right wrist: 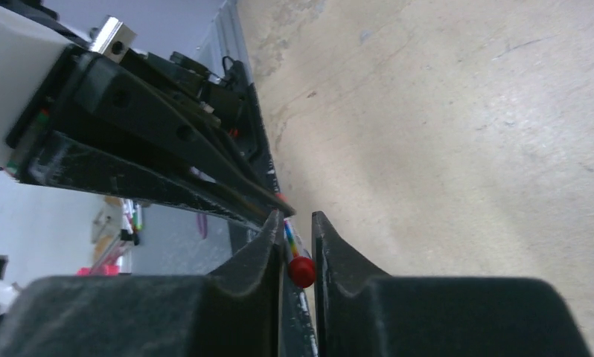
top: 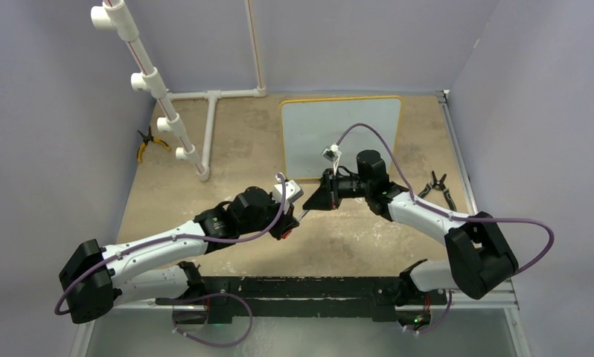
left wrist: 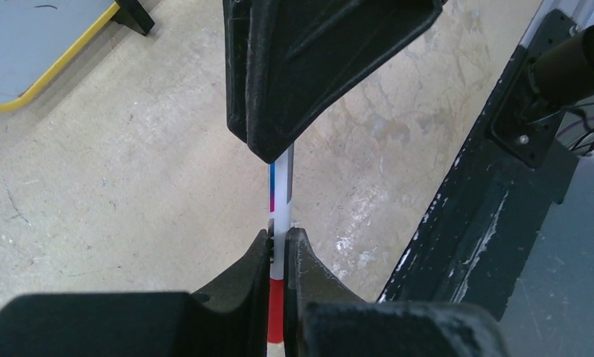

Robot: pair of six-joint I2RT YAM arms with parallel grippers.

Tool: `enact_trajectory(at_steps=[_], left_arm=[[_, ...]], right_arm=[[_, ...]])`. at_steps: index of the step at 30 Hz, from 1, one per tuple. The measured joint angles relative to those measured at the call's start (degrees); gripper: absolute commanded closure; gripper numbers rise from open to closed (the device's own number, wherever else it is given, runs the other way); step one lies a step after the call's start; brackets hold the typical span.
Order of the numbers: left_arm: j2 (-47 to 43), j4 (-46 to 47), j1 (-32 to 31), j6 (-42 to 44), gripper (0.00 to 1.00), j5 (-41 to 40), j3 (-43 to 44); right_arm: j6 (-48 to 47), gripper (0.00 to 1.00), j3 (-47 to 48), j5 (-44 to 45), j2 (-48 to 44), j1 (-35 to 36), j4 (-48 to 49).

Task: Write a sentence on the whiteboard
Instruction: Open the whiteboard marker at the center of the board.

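The whiteboard (top: 342, 134) lies flat at the back middle of the table, yellow-framed; its corner shows in the left wrist view (left wrist: 26, 52). No red sentence shows on it. My left gripper (top: 300, 216) (left wrist: 279, 238) is shut on a marker (left wrist: 281, 197) with a white barrel and a red band. My right gripper (top: 309, 202) (right wrist: 298, 223) meets it tip to tip in front of the board and is closing on the marker's red cap end (right wrist: 301, 271). The right fingers (left wrist: 279, 89) hide the marker's upper part in the left wrist view.
A white PVC pipe stand (top: 160, 89) rises at the back left, with yellow-handled pliers (top: 147, 145) beside it. Black pliers (top: 437, 186) lie right of the board. The black base rail (top: 294, 286) runs along the near edge.
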Motion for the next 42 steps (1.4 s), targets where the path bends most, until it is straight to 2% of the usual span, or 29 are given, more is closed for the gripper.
enact_trajectory(at_steps=[1, 3, 4, 5, 6, 7, 8, 10, 16, 22, 25, 29, 30, 32, 38, 42], left_arm=[[0.13, -0.07, 0.0, 0.31, 1.0, 0.13, 0.02], [0.55, -0.15, 0.0, 1.09, 1.0, 0.17, 0.02], [0.59, -0.15, 0.0, 1.16, 0.88, 0.24, 0.02], [0.59, -0.15, 0.0, 1.16, 0.69, 0.24, 0.04], [0.59, -0.13, 0.0, 1.16, 0.54, 0.2, 0.09], [0.61, -0.13, 0.0, 1.46, 0.44, 0.15, 0.11], [0.61, -0.17, 0.0, 1.46, 0.38, 0.15, 0.17], [0.61, -0.15, 0.0, 1.16, 0.34, 0.35, 0.31], [0.63, -1.36, 0.0, 0.61, 0.32, 1.29, 0.35], [0.5, -3.5, 0.0, -0.5, 0.44, 1.73, 0.35], [0.28, -4.26, 0.0, -0.81, 0.6, 2.25, 0.35], [0.28, -5.38, 0.02, -0.79, 0.94, 2.86, 0.42], [0.28, -6.01, 0.02, -0.31, 1.0, 3.06, 0.55], [0.31, -6.88, -0.07, 0.28, 1.0, 4.07, 1.03], [0.42, -11.23, -0.22, 4.24, 1.0, 6.08, 4.02], [2.29, -14.25, -0.24, 9.09, 1.0, 8.26, 7.23]], right_arm=[[-0.09, 0.99, 0.24, -0.02, 0.07, 0.04, -0.57], [-0.5, 1.0, 0.96, -0.46, 0.09, 0.24, -1.6], [-0.87, 1.0, 1.22, -0.42, 0.09, 0.35, -2.05], [-1.18, 1.0, 1.49, -0.37, 0.09, 0.35, -2.62], [-1.38, 1.0, 1.68, -0.33, 0.04, 0.35, -3.21], [-1.6, 1.0, 1.84, -0.11, -0.07, 0.35, -3.76], [-1.79, 1.0, 1.86, 0.31, -0.33, 0.35, -4.24], [-1.92, 1.0, 1.86, 1.03, -1.09, 0.35, -4.92], [-1.86, 1.0, 1.97, 2.84, -5.11, 0.35, -5.31], [-1.84, 1.0, 3.48, 3.17, -6.34, 0.35, -6.45], [-1.84, 1.0, 3.89, 3.08, -6.47, 0.35, -6.91], [-1.68, 1.0, 4.2, 2.69, -6.47, 0.39, -8.2], [-1.64, 1.0, 4.31, 2.34, -6.49, 0.39, -8.74], [-1.62, 1.0, 4.7, 1.79, -6.51, 0.46, -9.92], [-3.76, 0.54, 7.13, 1.68, -7.43, 0.5, -15.47], [-6.73, 0.44, 9.03, 3.17, -7.39, 0.44, -19.87]])
